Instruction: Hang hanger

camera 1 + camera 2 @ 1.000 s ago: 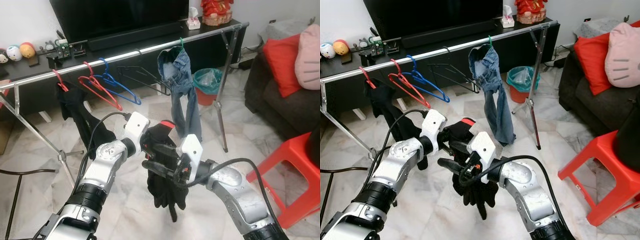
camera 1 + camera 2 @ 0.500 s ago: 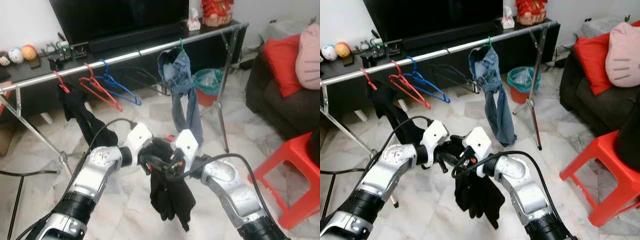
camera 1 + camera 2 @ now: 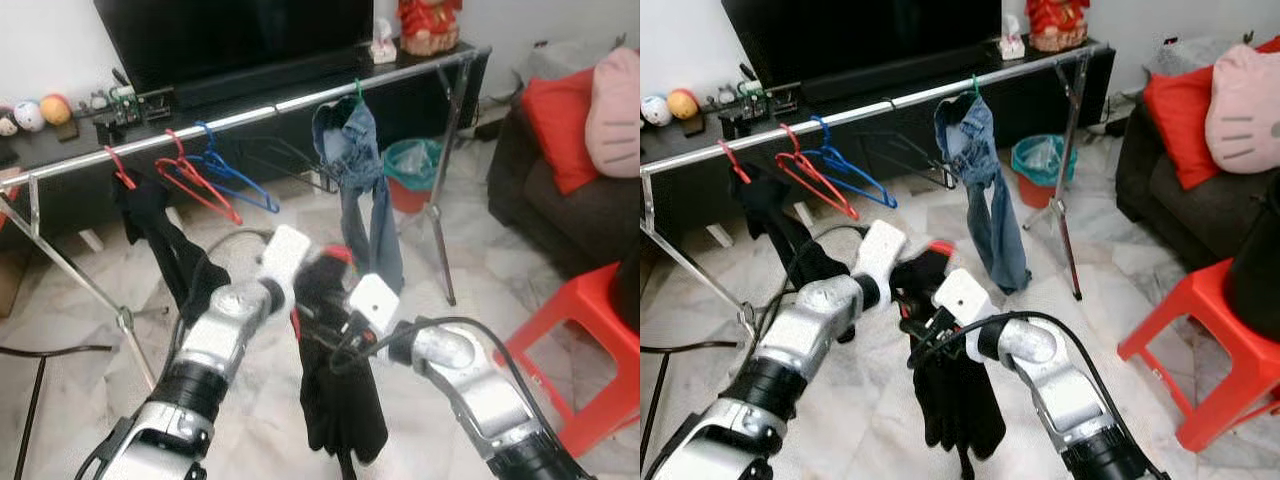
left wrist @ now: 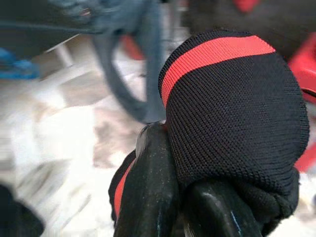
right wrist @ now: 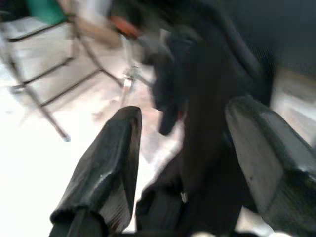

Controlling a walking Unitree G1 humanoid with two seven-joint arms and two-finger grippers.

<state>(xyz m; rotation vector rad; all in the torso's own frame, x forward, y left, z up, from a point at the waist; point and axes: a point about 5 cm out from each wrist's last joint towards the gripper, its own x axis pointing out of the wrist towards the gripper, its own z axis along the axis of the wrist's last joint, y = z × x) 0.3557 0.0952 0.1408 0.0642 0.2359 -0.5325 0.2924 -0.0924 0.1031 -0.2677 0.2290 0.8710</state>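
Note:
A black garment (image 3: 340,400) with a red band (image 4: 212,54) hangs limp in mid-air in front of me. My left gripper (image 3: 308,285) is shut on its bunched top, the two fingers (image 4: 153,187) pinching the knit cloth. Just below and to the right, my right gripper (image 3: 328,345) stands open beside the cloth, and the dark fabric (image 5: 202,123) lies between its spread fingers (image 5: 106,173). Beyond stands a silver clothes rail (image 3: 250,112) with red hangers (image 3: 195,180), a blue hanger (image 3: 240,180), a dark hanger, blue jeans (image 3: 355,160) and another black garment (image 3: 150,215). What the held garment hangs from is hidden.
The rail's legs (image 3: 445,220) spread over the marble floor. Behind it are a low black TV stand (image 3: 60,140) and a green bin (image 3: 415,165). On the right are a red plastic stool (image 3: 590,340) and a dark sofa (image 3: 570,210) with a red cushion (image 3: 555,105).
My left gripper has stayed at about the same height. The right gripper now sits lower against the cloth. The view is blurred.

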